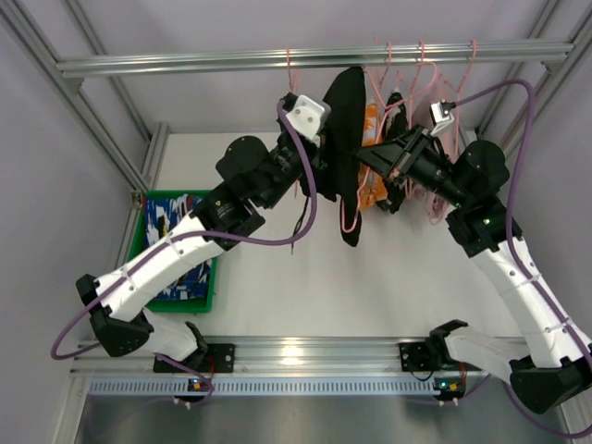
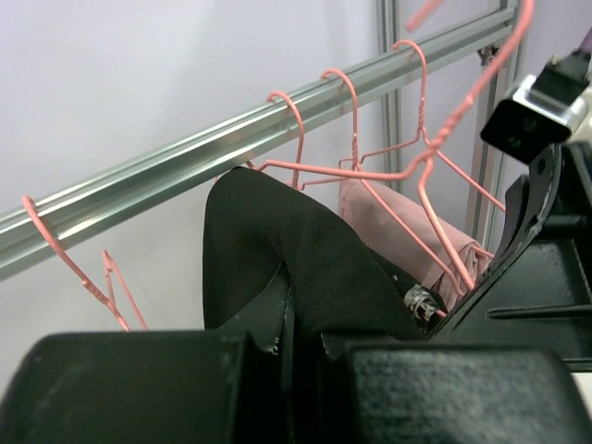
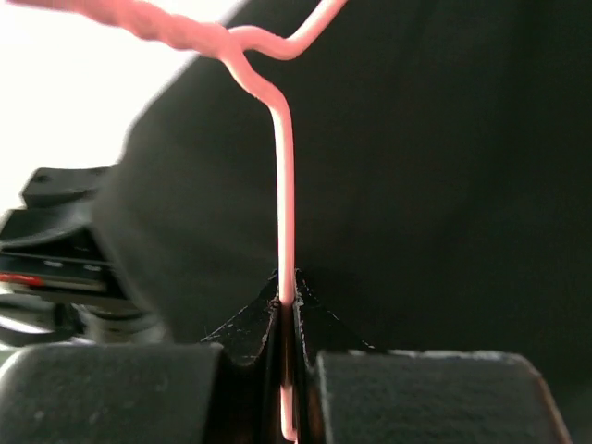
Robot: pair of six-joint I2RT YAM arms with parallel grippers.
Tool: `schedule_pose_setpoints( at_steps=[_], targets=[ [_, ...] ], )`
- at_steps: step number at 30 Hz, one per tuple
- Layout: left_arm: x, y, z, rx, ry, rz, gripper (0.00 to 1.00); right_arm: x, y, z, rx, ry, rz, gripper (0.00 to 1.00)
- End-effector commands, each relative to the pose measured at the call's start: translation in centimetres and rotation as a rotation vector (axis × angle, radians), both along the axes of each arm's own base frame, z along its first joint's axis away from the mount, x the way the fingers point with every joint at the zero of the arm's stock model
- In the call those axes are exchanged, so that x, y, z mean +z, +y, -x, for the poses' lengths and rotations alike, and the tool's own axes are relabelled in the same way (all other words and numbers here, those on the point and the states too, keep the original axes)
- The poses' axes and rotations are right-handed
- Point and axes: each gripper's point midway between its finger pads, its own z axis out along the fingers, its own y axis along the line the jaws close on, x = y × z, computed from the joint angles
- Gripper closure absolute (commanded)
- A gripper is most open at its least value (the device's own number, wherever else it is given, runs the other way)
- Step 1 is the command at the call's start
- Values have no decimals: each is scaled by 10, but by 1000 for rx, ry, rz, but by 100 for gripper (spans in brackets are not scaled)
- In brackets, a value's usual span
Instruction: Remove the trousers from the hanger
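The black trousers (image 1: 344, 129) hang over a pink hanger (image 1: 350, 215) below the rail. My left gripper (image 1: 324, 146) is shut on their cloth from the left; in the left wrist view the black cloth (image 2: 296, 259) is pinched between my jaws (image 2: 305, 326). My right gripper (image 1: 366, 155) is shut on the hanger's pink wire (image 3: 286, 213), which runs straight down between its jaws (image 3: 287, 298), with the black trousers (image 3: 444, 166) right behind. The blue printed trousers (image 1: 176, 222) lie in the green bin.
The green bin (image 1: 137, 231) stands at the table's left edge. Several more pink hangers (image 1: 421, 65) hang on the metal rail (image 1: 185, 63), carrying an orange garment (image 1: 371, 125) and a pink one (image 2: 398, 217). The frame posts stand at both sides.
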Motion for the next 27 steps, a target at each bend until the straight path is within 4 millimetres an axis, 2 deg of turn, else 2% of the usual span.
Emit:
schedule_pose_setpoints(
  at_steps=[1, 2, 4, 5, 7, 8, 9, 16, 22, 27],
  targets=[
    [101, 38, 32, -26, -177, 242, 100, -6, -10, -3, -45, -41, 25, 100],
    [112, 41, 35, -28, -192, 260, 100, -10, -12, -3, -50, -36, 31, 100],
    [120, 42, 36, -30, -208, 268, 100, -23, -13, -5, -55, -20, 49, 100],
    [133, 47, 40, -32, -227, 291, 100, -25, -13, -3, -56, -21, 50, 100],
    [139, 46, 39, -27, -239, 287, 100, -35, -14, -4, -59, -10, 64, 100],
    [152, 53, 43, -21, -254, 313, 100, -36, -15, -2, -60, -14, 65, 100],
    [154, 52, 40, -16, -251, 314, 100, -43, -15, -3, -61, -3, 74, 100],
    [192, 71, 50, 6, -312, 392, 100, -55, -17, 2, -63, -10, 88, 100],
    [229, 105, 62, 87, -408, 463, 100, -56, -19, 8, -57, -38, 102, 100],
    [260, 156, 81, 217, -526, 489, 100, -56, -18, 14, -38, -57, 113, 100]
  ],
)
